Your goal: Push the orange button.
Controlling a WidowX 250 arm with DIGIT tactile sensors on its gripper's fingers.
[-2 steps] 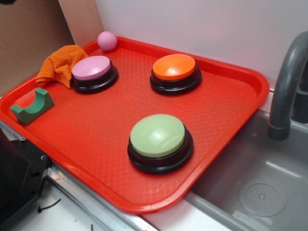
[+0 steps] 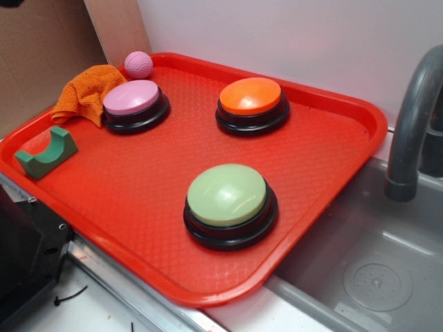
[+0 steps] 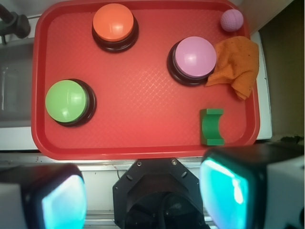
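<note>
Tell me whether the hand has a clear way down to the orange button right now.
Probably yes. The hand hangs open high above the tray, and nothing covers the orange button; the pink button stands apart from it.

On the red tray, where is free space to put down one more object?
Bare patches: the tray middle between orange button, pink button and green button; also the near strip beside the green block. Crowded around the cloth and ball.

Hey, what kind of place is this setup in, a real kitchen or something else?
Probably a mock kitchen counter set up for robot tests, not a working kitchen. A grey sink basin and faucet sit beside a red tray holding big push buttons, such as the orange button, with cardboard propped behind.
</note>
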